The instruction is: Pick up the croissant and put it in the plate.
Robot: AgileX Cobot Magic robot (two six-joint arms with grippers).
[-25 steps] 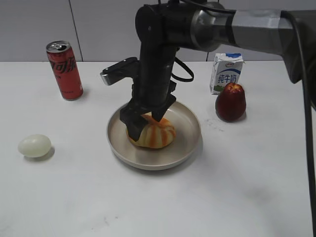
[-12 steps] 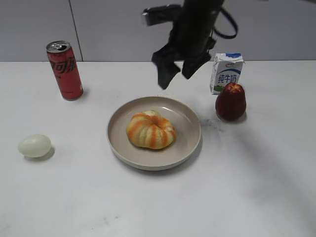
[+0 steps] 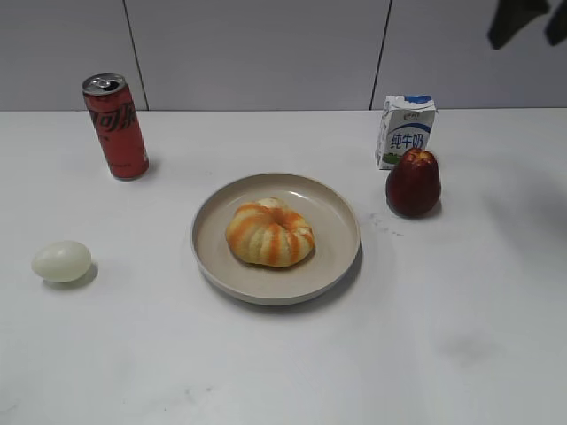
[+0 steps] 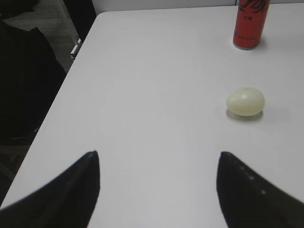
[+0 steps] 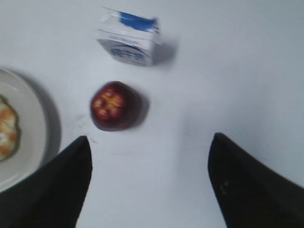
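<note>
The croissant (image 3: 269, 232), round with orange and cream stripes, lies in the middle of the beige plate (image 3: 337, 217) at the table's centre. A slice of both also shows at the left edge of the right wrist view: croissant (image 5: 6, 127), plate (image 5: 31, 142). My right gripper (image 5: 149, 166) is open and empty, high above the table to the right of the plate; only its dark tips (image 3: 528, 19) show in the exterior view's top right corner. My left gripper (image 4: 158, 173) is open and empty above the table's left part.
A dark red apple (image 3: 414, 182) (image 5: 114, 105) and a milk carton (image 3: 406, 131) (image 5: 129, 36) stand right of the plate. A red cola can (image 3: 115, 126) (image 4: 249, 23) stands at the back left. A pale egg (image 3: 61, 261) (image 4: 245, 101) lies at the front left. The table's left edge (image 4: 61, 85) drops off.
My right gripper let go of the croissant in the plate, then rose and drew away to the upper right, almost out of the exterior view. The croissant stays in the plate.
</note>
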